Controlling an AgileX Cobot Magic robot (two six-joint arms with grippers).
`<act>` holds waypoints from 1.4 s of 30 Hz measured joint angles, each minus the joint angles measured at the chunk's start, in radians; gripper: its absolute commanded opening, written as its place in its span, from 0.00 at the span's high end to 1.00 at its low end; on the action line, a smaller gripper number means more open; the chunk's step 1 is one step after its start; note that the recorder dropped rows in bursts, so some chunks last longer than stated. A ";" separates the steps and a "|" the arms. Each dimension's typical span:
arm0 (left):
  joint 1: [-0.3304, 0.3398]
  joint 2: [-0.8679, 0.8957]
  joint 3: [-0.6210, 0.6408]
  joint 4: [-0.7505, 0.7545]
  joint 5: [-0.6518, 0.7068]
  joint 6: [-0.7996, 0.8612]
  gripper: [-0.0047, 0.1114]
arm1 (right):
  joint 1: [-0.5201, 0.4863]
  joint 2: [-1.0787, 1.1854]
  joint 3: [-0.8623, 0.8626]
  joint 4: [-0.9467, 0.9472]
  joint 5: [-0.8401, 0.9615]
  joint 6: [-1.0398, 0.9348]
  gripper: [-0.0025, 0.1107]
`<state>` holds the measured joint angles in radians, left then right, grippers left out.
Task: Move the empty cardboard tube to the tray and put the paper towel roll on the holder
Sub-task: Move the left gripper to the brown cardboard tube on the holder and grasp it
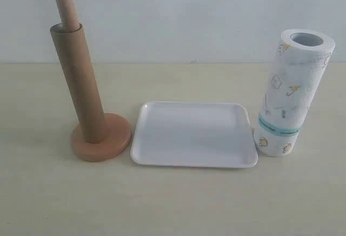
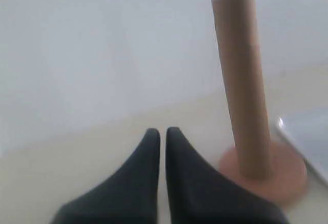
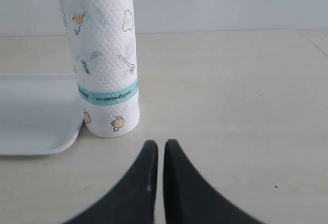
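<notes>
The empty cardboard tube [image 1: 79, 82] stands slipped over the pole of the wooden holder [image 1: 101, 141] at the table's left; the pole's rounded top [image 1: 66, 9] sticks out above it. The white tray [image 1: 193, 134] lies in the middle with nothing in it. The paper towel roll [image 1: 292, 93] stands upright at the tray's right edge. Neither gripper shows in the exterior view. My left gripper [image 2: 162, 131] is shut and empty, short of the tube [image 2: 242, 80]. My right gripper [image 3: 160, 143] is shut and empty, just short of the roll [image 3: 102, 55].
A pale wall runs behind the beige table [image 1: 178, 203]. The tray's corner [image 3: 36, 116] lies beside the roll in the right wrist view, and its edge [image 2: 307, 137] lies next to the holder base [image 2: 266, 175] in the left wrist view.
</notes>
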<state>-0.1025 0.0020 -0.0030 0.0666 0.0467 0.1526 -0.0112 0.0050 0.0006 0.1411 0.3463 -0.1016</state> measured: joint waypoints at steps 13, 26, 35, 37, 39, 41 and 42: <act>0.000 0.005 -0.026 0.019 -0.830 -0.267 0.92 | 0.000 0.000 0.000 0.000 0.000 0.000 0.94; 0.000 0.789 -0.318 0.012 -0.676 -0.503 0.92 | 0.000 0.000 0.000 0.000 0.000 0.000 0.94; 0.000 1.135 -0.319 0.261 -0.692 -0.597 0.92 | 0.000 0.000 0.000 0.000 0.000 0.000 0.94; 0.000 1.210 -0.320 0.287 -0.740 -0.597 0.92 | 0.000 0.000 0.000 0.000 0.000 0.000 0.94; 0.000 1.276 -0.320 0.299 -0.788 -0.597 0.92 | 0.000 0.000 0.000 0.000 0.000 0.000 0.94; 0.000 1.328 -0.320 0.306 -0.844 -0.594 0.91 | 0.000 0.000 0.000 0.000 0.000 0.000 0.94; 0.000 1.355 -0.320 0.308 -0.876 -0.583 0.88 | 0.000 0.000 0.000 0.000 0.000 0.000 0.94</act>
<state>-0.1025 1.3568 -0.3233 0.3747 -0.8295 -0.4309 -0.0112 0.0050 0.0006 0.1411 0.3463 -0.1016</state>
